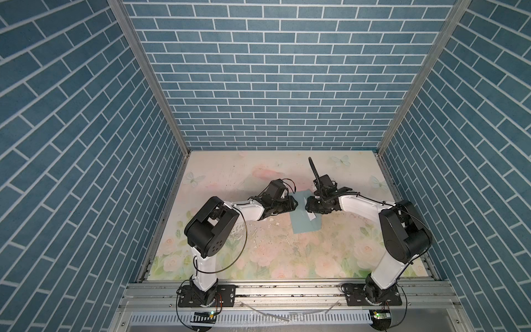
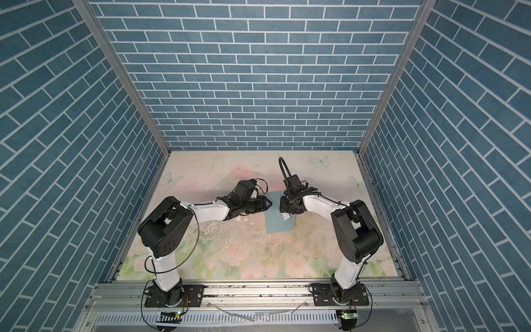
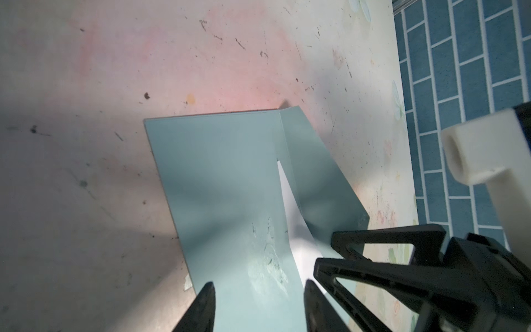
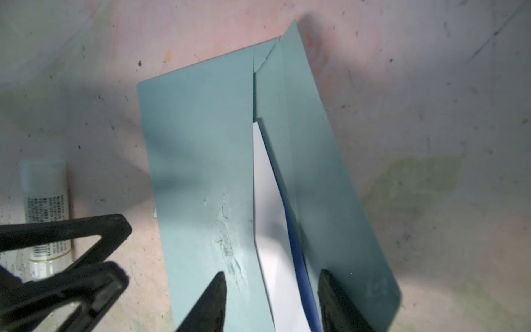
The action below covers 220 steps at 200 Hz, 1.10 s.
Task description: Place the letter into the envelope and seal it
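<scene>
Lying flat near the middle of the flowered table (image 1: 244, 178), the envelope (image 1: 303, 225) sits between the two grippers, which face each other over its farther half in both top views. Its flap runs along the long side nearest the right arm and stands raised off the body, leaving the mouth open. The letter (image 4: 267, 201) is tucked inside that mouth; a white wedge of it shows between body and flap, with a dark blue edge along the flap side. In a top view a small white corner (image 1: 311, 216) pokes out beside the right gripper (image 1: 307, 202). The right wrist view shows that gripper's (image 4: 271, 273) fingers parted, one tip over the envelope body and one against the inside of the flap, with the letter between them. Nothing is pinched, though I cannot tell whether the tips touch the paper. The left gripper (image 1: 296, 204) is released too: seen from the left wrist, its fingers stand apart over the envelope, with the envelope's body between them. A small white tube (image 4: 46, 215) with a printed label lies on the table near those fingers, apart from the envelope.
</scene>
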Available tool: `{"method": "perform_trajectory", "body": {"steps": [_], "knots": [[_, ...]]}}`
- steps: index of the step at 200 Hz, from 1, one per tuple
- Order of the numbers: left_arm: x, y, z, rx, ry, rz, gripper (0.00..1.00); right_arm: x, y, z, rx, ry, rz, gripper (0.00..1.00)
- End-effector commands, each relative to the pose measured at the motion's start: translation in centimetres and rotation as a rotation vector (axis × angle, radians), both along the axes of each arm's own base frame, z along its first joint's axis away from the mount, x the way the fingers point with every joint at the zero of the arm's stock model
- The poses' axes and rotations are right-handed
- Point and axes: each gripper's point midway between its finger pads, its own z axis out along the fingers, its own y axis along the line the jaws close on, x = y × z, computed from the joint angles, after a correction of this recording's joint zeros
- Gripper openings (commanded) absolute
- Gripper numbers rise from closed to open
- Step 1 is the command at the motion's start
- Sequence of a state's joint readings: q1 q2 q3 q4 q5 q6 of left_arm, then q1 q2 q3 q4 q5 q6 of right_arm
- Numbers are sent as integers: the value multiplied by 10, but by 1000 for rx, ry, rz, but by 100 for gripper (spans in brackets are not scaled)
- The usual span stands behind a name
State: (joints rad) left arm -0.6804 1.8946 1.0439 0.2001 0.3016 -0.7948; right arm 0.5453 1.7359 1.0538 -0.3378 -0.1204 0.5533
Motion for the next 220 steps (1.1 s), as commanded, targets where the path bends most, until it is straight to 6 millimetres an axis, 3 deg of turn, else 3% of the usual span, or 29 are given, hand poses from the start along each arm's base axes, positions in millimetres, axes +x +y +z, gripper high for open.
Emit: {"method": "perform_trajectory", "body": {"steps": [1,80,220], "knots": [[-9,1,-16,24,30,-11,50,-2,6,-3,11,41,-6,48],[-19,5,-31,54,59,-19,50,-9,10,-18,39,101,-14,34],[-28,4,-44,62,83,-23,50,-15,23,-29,109,172,-32,28]]}}
